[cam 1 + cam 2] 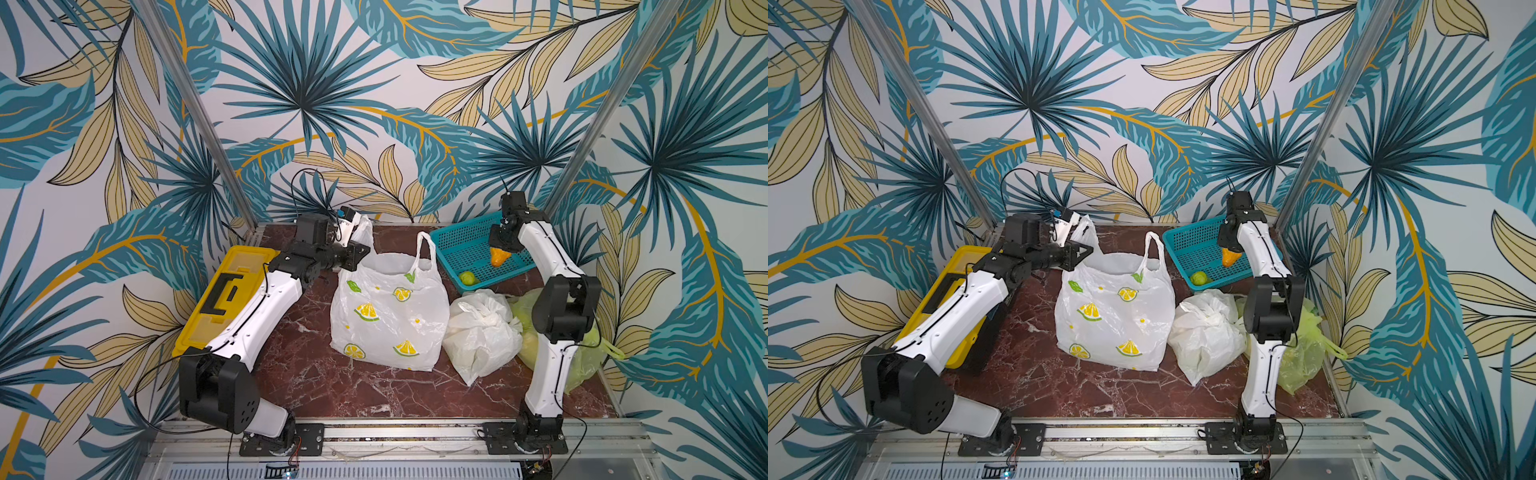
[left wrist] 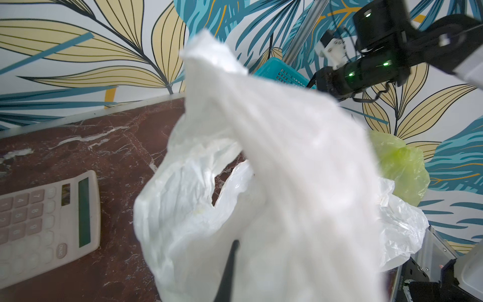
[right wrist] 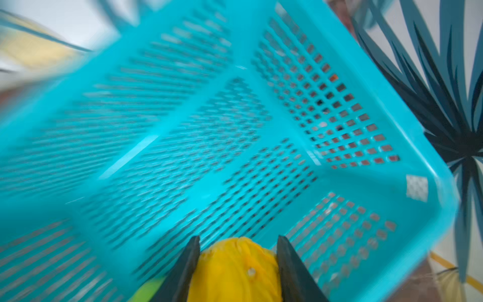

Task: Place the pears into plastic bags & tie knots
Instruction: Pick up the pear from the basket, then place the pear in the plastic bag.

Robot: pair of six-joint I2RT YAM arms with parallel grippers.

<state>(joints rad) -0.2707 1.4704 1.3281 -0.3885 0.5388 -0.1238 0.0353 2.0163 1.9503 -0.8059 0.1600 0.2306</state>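
Marble table (image 1: 316, 374), calculator (image 2: 49, 222) beside white bag (image 2: 183, 222), left wrist view only

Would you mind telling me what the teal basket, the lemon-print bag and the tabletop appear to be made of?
Teal basket: looks like rigid moulded plastic, glossy, with a perforated grid.
Lemon-print bag: thin translucent plastic film, crinkled and shiny.
Tabletop: reddish-brown with white veins, glossy; marble or a marble-look laminate, cannot tell which.
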